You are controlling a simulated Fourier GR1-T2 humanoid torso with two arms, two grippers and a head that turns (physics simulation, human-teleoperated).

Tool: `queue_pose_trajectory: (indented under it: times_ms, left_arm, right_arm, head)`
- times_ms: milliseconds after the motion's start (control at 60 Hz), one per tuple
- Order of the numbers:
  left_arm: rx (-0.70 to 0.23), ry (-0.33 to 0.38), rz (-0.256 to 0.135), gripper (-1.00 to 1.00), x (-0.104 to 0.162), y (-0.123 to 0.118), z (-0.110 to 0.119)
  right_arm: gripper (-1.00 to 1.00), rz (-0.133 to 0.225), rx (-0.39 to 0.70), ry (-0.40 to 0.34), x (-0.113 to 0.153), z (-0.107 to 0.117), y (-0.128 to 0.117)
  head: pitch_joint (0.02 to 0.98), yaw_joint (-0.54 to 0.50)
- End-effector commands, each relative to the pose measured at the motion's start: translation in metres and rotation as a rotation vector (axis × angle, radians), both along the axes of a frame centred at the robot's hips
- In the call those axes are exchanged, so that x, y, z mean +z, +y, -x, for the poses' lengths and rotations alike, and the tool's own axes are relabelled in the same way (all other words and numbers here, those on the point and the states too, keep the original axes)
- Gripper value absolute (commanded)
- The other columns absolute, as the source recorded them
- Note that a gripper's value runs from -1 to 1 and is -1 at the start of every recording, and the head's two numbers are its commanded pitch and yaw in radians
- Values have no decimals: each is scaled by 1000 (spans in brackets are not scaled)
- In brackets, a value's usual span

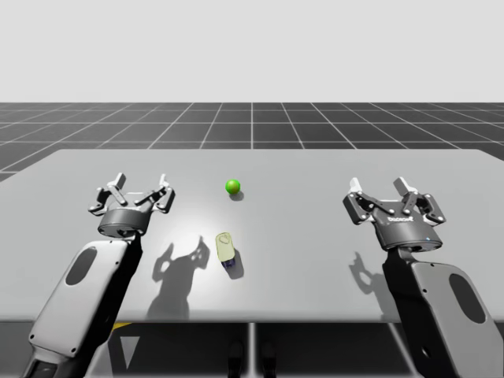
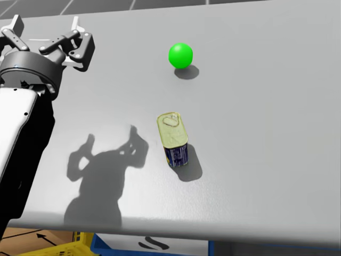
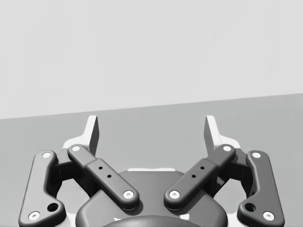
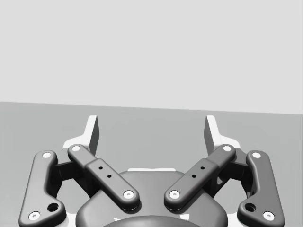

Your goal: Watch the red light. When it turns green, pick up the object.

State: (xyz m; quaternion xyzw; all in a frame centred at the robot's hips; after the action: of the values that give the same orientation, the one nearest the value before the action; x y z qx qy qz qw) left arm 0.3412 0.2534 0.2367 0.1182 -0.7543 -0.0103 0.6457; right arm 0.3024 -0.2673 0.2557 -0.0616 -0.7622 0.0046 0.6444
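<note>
A green light ball (image 1: 232, 187) (image 2: 180, 55) sits on the grey table (image 1: 315, 236), near its middle. Closer to me stands a small rounded rectangular can (image 1: 227, 250) (image 2: 172, 138) with a pale yellow pull-tab lid and blue sides. My left gripper (image 1: 140, 190) (image 2: 45, 33) hovers open well to the left of the can, nothing between its fingers (image 3: 92, 132). Far to the right of the can my right gripper (image 1: 383, 189) is open too, its fingers (image 4: 92, 131) apart over bare table.
The table's front edge (image 2: 160, 232) runs close below the can. Under that edge a yellow and blue crate (image 2: 96, 246) shows on the floor. A dark gridded floor (image 1: 252, 126) lies beyond the table's far edge.
</note>
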Motion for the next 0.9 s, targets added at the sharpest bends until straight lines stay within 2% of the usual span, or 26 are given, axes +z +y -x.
queue_pose_trajectory:
  times_ms: [17,50,117,133,183,317,367,450,483,533,633,700,833,900]
  left_arm:
    - [-79,28,60,-1000,6,-11,8]
    - [-111,41,83,-1000,11,-11,12]
    - [-165,50,87,-1000,20,-11,21]
    - [-195,55,70,-1000,24,-11,26]
    - [-245,67,57,-1000,27,-12,31]
    - [-481,98,-36,-1000,32,-12,53]
    - [-528,108,-47,-1000,31,-10,58]
    - [-654,144,-81,-1000,23,-7,71]
    - [-678,155,-95,-1000,19,-6,74]
    - [-736,168,-147,-1000,8,-5,80]
    - [-825,214,-209,-1000,-11,-2,90]
    - [-863,243,-222,-1000,-22,0,93]
    - [-945,299,-200,-1000,-38,2,95]
    - [-984,331,-206,-1000,-46,0,96]
  right_arm:
    - [-1000,-1,-1,6,-2,-2,0]
    - [-1000,-2,-1,10,-3,-2,0]
    - [-1000,-2,0,12,-4,-3,-1]
    - [-1000,-3,0,12,-4,-3,-1]
    - [-1000,-4,1,11,-3,-2,-1]
    - [-1000,-6,0,9,-3,-2,-2]
    - [-1000,-7,-1,9,-3,-2,-2]
    - [-1000,-6,-3,11,-3,-2,-2]
    - [-1000,-6,-3,11,-3,-2,-2]
    - [-1000,-5,-3,11,-3,-3,-2]
    - [-1000,-5,-3,12,-4,-3,-2]
    - [-1000,-4,-3,12,-4,-3,-2]
    - [-1000,-4,-4,12,-4,-3,-2]
    - [-1000,-4,-3,12,-4,-3,-2]
  head:
    - [873,144]
    - [873,144]
    - [874,144]
    - [875,144]
    - [876,144]
    - [877,139]
    - [877,139]
    - [877,137]
    - [879,137]
    - [880,137]
    - [881,135]
    - [882,134]
    - [887,133]
    - [888,133]
